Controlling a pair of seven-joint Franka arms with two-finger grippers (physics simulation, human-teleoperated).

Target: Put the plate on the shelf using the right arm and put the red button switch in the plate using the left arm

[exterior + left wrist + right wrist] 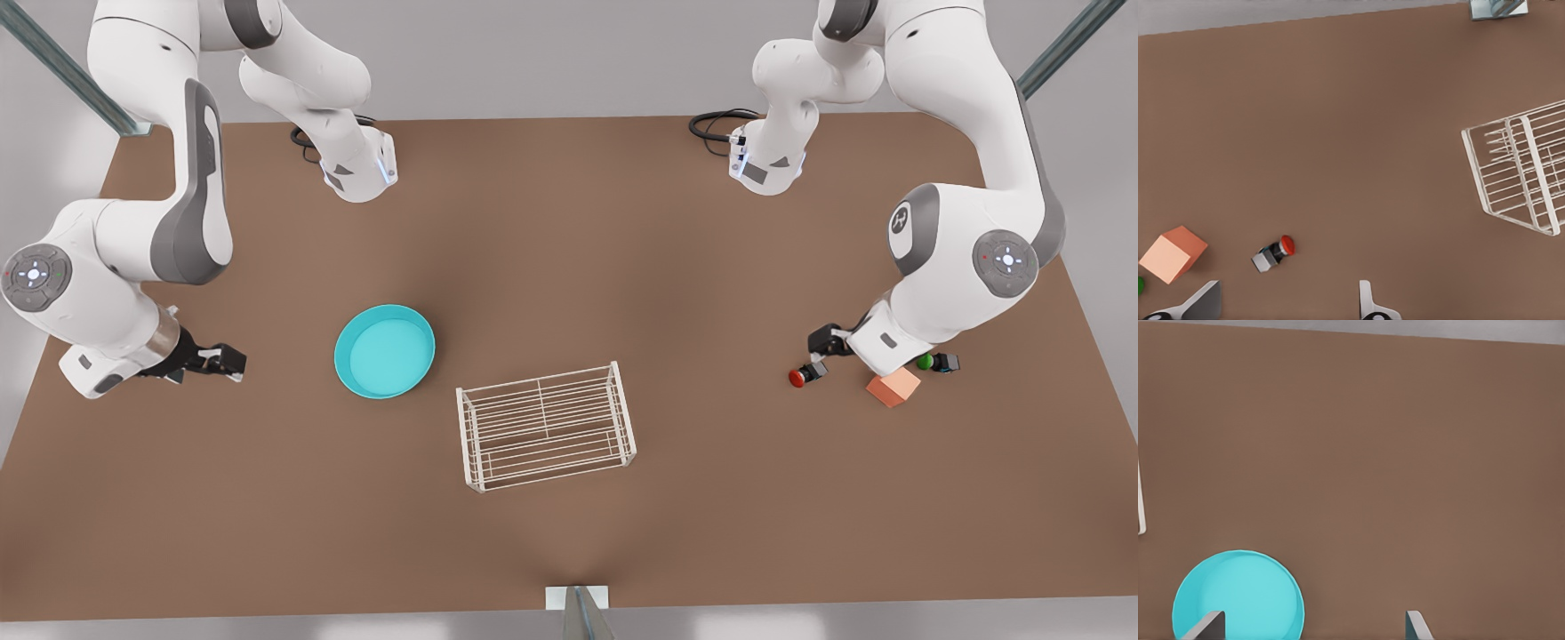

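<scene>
The turquoise plate (385, 351) (1238, 593) lies flat on the brown table, at the front view's left of the white wire shelf (544, 425) (1521, 167). My right gripper (233, 360) (1313, 628) hovers open further to the left of the plate, holding nothing. The red button switch (800, 376) (1275, 252) lies on its side at the front view's right. Just above it my left gripper (818, 343) (1286, 307) stands open and apart from it.
An orange-pink cube (893, 387) (1173, 253) and a green-capped switch (932, 362) (1140, 287) sit close to the left gripper's wrist. Black cables (716, 124) lie by the arm bases at the back edge of the table (569, 222).
</scene>
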